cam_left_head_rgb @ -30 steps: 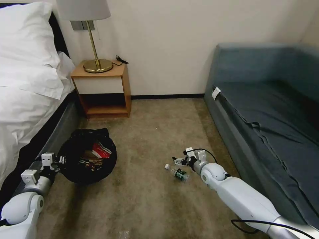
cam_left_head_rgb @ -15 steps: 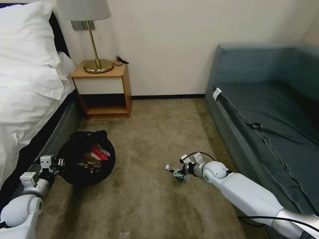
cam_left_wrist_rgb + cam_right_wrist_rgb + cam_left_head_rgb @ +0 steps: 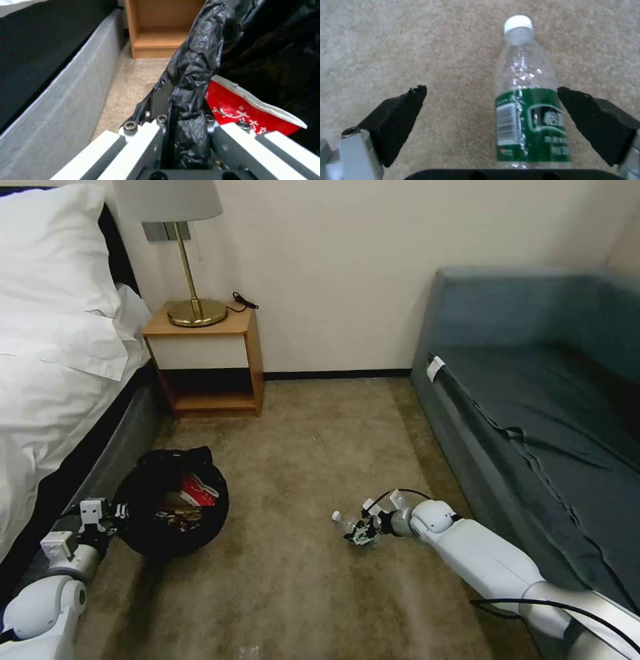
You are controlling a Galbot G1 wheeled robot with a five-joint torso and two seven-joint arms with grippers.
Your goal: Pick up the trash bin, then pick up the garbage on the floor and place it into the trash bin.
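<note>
— What did we see first, starting with the big things?

— We saw the white bed [image 3: 47,347] on the left and the blue sofa [image 3: 533,400] on the right. The wooden nightstand [image 3: 207,360] stood far back by the wall, with a gold lamp [image 3: 193,280] on top. The brown carpet [image 3: 300,447] lay between them.

— Where was the trash bin?

— The trash bin [image 3: 170,500] was on the near left, close to the bed. Our left gripper [image 3: 185,130] had its fingers squeezed tight on the black bag at the rim. A red snack packet [image 3: 246,107] sat inside the bin, just beside that gripper.

— And the bottle?

— The small clear bottle [image 3: 528,100] lay on the carpet, to the right of the bin and well apart from it. Its white cap pointed left, away from our arm. Our right gripper [image 3: 491,112] was down low at the bottle with its fingers spread wide. The bottle lay between the two black pads [image 3: 400,117], close against one and apart from the other. The gripper had hold of nothing.
</note>
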